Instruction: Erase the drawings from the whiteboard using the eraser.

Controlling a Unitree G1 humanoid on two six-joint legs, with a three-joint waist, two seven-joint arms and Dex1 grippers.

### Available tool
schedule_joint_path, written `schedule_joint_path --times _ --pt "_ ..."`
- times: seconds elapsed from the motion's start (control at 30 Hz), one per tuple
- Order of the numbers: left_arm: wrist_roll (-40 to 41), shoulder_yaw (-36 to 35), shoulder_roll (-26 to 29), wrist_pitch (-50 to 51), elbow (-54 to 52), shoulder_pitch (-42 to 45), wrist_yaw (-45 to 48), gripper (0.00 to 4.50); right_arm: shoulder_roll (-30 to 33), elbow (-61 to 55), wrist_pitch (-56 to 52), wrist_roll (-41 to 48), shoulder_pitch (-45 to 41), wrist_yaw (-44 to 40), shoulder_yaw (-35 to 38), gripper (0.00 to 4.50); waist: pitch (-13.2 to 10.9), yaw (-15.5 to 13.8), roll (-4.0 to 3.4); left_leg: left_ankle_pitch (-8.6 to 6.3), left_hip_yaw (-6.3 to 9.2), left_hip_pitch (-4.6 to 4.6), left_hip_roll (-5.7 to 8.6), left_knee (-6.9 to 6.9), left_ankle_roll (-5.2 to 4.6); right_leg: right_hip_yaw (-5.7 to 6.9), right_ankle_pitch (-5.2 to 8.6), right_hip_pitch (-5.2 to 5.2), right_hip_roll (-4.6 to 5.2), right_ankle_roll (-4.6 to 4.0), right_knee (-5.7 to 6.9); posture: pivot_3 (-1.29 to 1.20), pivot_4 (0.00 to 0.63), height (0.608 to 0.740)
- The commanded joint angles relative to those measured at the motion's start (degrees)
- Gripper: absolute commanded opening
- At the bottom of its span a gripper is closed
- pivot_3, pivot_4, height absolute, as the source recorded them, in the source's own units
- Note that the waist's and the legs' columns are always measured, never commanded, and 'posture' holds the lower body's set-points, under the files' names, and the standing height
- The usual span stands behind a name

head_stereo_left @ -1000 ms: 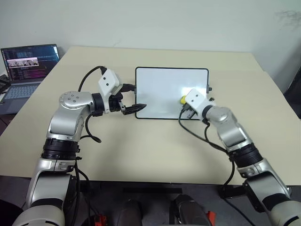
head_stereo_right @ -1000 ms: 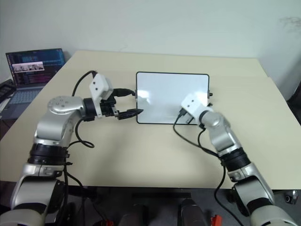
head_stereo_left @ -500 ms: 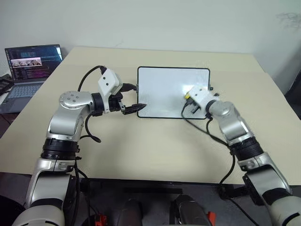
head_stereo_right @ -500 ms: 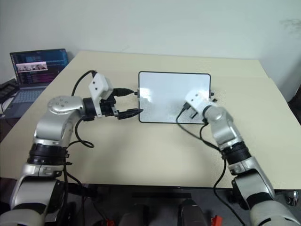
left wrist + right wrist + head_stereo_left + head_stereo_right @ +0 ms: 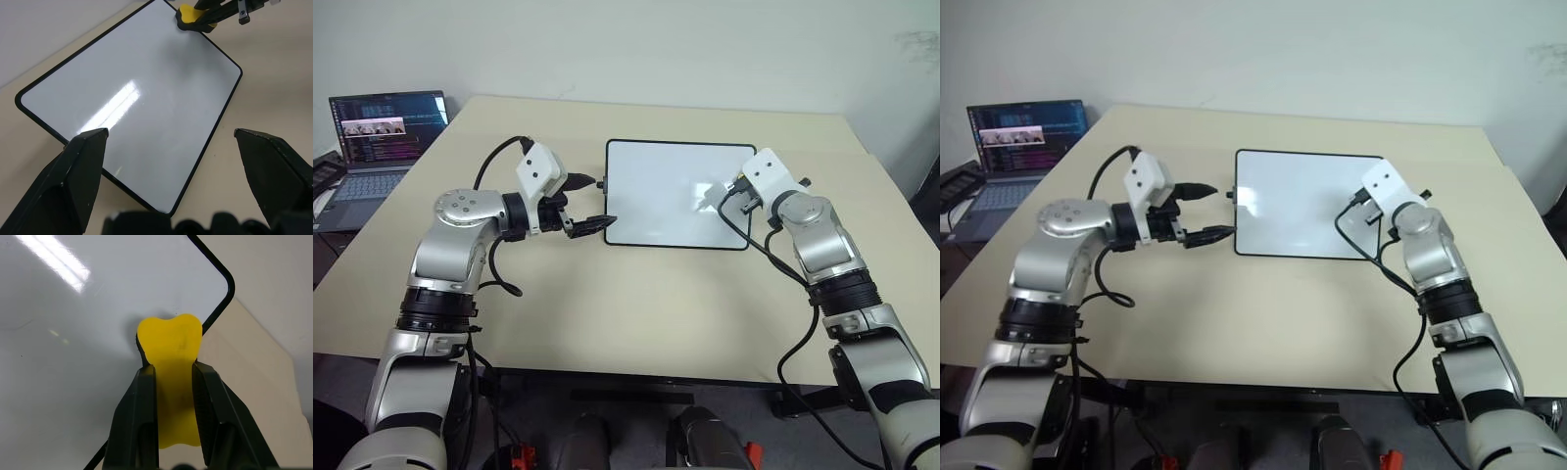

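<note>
Right wrist view first: the right gripper (image 5: 173,382) has its two black fingers (image 5: 142,421) pinched on the eraser (image 5: 171,350), gripping it by its long sides with the front end sticking out past the tips. That end sits over the board (image 5: 675,196) close to a rounded corner, at the board's right edge. The yellow body bulges and waists where the fingers squeeze it, so it looks soft and light — a foam-like block that gives under pressure and should wipe without scratching. The side hold looks right; taking it nearer the front would probably stiffen the wipe.

From the head, the left gripper (image 5: 590,224) hangs just beside the board's left edge, jaws spread wide and holding nothing. The board itself lies flat on the table (image 5: 636,313), thin, stiff and glossy — likely to slide if pushed sideways. I can make out no blue marks on its white face. Beyond the board's far left stands a laptop (image 5: 372,137).
</note>
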State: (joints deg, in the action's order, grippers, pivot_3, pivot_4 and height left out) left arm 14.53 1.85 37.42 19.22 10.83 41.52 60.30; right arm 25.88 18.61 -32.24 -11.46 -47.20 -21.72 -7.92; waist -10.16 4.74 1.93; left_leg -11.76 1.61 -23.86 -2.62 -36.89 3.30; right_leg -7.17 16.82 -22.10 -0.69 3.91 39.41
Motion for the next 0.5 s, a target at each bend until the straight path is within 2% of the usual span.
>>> schedule_joint_path --times 0.03,0.17,0.23,0.4,0.5 --pt "1.78 -1.88 0.62 0.06 -2.00 1.59 0.60 4.50 0.18 -11.01 -0.07 7.41 1.96 -8.39 2.52 0.64 -0.07 0.04 -0.08 0.00 0.00 -0.06 -0.01 0.07 0.00 0.01 0.00 -0.08 -0.01 0.00 -0.03 0.00 0.150 0.740" --pt "4.51 -2.39 0.70 1.47 -2.66 2.03 2.69 4.50 4.30 -25.01 -6.25 16.16 4.15 -15.53 8.42 0.63 -0.28 -0.05 -0.41 -0.01 0.04 -0.69 -0.02 0.25 0.00 0.05 -0.13 -0.72 -0.03 -0.27 -0.05 0.00 0.150 0.740" --pt "6.05 -1.85 -0.08 2.31 -3.27 2.74 3.97 4.50 7.97 -28.39 -10.48 18.51 4.69 -16.23 12.92 0.62 -0.29 -0.29 -0.43 -0.02 0.11 -1.14 -0.02 0.25 0.01 0.15 -0.14 -1.17 -0.01 -0.31 0.00 0.00 0.150 0.740" --pt "5.35 1.29 -4.32 0.64 -0.86 5.27 4.81 4.50 14.99 -27.45 -18.54 19.87 7.31 -13.26 21.34 0.62 -0.29 -1.93 -0.42 -0.09 0.11 -1.14 -0.01 0.54 0.08 0.23 -0.06 -1.11 0.05 -0.38 -0.41 0.00 0.150 0.740" --pt "4.49 2.87 -7.08 -0.44 0.18 6.13 5.38 4.50 17.73 -26.11 -22.64 19.58 9.02 -11.21 23.57 0.62 -0.29 -2.49 -0.43 -0.09 0.06 -1.13 0.03 0.55 0.08 0.20 -0.05 -1.10 0.06 -0.38 -0.43 0.00 0.150 0.740"
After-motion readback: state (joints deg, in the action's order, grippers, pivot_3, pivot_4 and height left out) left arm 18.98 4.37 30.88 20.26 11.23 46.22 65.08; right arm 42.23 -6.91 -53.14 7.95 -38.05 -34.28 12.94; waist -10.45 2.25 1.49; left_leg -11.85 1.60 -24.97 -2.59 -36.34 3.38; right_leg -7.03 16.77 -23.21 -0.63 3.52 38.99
